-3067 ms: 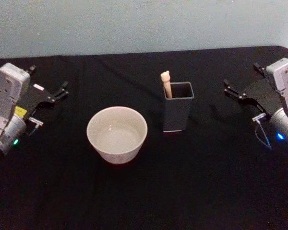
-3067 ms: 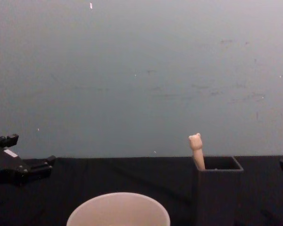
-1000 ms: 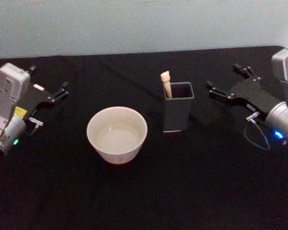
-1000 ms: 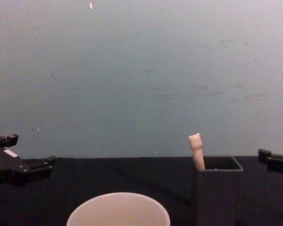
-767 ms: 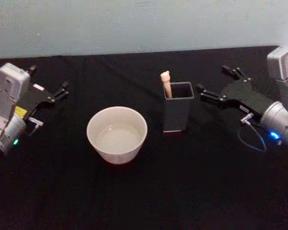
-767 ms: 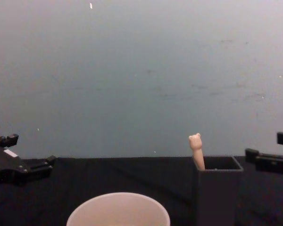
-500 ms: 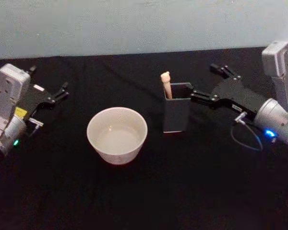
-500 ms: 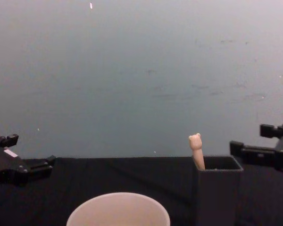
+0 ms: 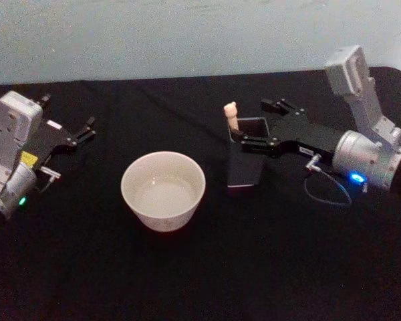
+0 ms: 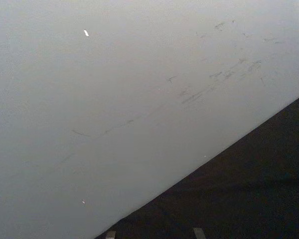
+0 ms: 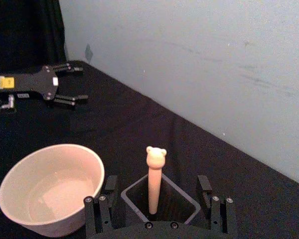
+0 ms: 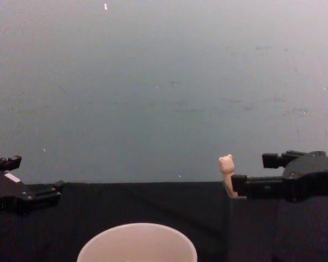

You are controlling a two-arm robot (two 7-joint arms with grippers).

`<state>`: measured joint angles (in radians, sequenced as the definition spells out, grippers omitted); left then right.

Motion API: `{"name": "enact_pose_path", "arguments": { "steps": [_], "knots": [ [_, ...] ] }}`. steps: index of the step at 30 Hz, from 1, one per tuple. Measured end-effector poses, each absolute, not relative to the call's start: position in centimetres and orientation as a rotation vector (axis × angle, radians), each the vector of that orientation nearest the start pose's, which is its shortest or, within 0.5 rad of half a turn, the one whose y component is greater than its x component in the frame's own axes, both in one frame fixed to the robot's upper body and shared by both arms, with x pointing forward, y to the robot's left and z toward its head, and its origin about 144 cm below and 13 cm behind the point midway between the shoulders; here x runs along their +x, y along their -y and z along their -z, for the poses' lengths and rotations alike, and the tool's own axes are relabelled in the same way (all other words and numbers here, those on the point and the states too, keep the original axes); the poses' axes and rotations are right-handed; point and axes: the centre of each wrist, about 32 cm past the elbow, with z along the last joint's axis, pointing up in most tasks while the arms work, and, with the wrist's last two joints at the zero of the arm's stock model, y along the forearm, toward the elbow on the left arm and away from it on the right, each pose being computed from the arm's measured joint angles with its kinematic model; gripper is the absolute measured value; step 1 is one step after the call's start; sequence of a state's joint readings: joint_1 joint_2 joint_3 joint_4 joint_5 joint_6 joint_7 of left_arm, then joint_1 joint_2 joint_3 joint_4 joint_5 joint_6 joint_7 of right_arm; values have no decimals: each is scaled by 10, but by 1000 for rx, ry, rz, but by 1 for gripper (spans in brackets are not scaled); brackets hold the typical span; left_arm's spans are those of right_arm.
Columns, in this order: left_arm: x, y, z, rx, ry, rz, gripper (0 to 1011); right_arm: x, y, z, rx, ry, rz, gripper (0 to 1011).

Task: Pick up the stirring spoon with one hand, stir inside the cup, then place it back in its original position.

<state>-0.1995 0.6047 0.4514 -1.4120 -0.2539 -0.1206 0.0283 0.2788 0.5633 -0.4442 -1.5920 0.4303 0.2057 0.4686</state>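
Note:
The stirring spoon (image 9: 231, 115) stands in the dark square holder (image 9: 246, 170), its beige handle and animal-head knob (image 11: 156, 156) sticking up from the far left corner. My right gripper (image 9: 251, 121) is open and hovers at the holder's top, one finger on each side of the opening, not touching the spoon (image 12: 227, 170). In the right wrist view the handle rises midway between its two fingers (image 11: 106, 195). The cup (image 9: 163, 190), pale and round, sits left of the holder. My left gripper (image 9: 87, 130) rests open at the far left.
A black cloth covers the table (image 9: 200, 274), and a pale blue-grey wall (image 12: 164, 82) runs behind it. A thin cable loop (image 9: 327, 190) hangs under the right wrist.
My right gripper has swung left from the table's right side until its open fingers straddle the holder's top. Spoon, cup, holder and left arm have stayed still.

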Motion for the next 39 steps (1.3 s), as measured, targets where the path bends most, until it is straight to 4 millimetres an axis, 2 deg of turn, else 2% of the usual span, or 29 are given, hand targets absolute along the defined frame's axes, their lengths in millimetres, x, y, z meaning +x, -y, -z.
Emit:
{"name": "enact_pose_path", "arguments": {
  "steps": [23,39],
  "knots": [
    [489,-310,-1140,304,285,-1248,1001,538,238,-1219,-304,-80,759,1003],
    [489,-310,-1140,304,285,-1248,1001,543,233,-1219,-311,-95,757,1002]
  ]
}}
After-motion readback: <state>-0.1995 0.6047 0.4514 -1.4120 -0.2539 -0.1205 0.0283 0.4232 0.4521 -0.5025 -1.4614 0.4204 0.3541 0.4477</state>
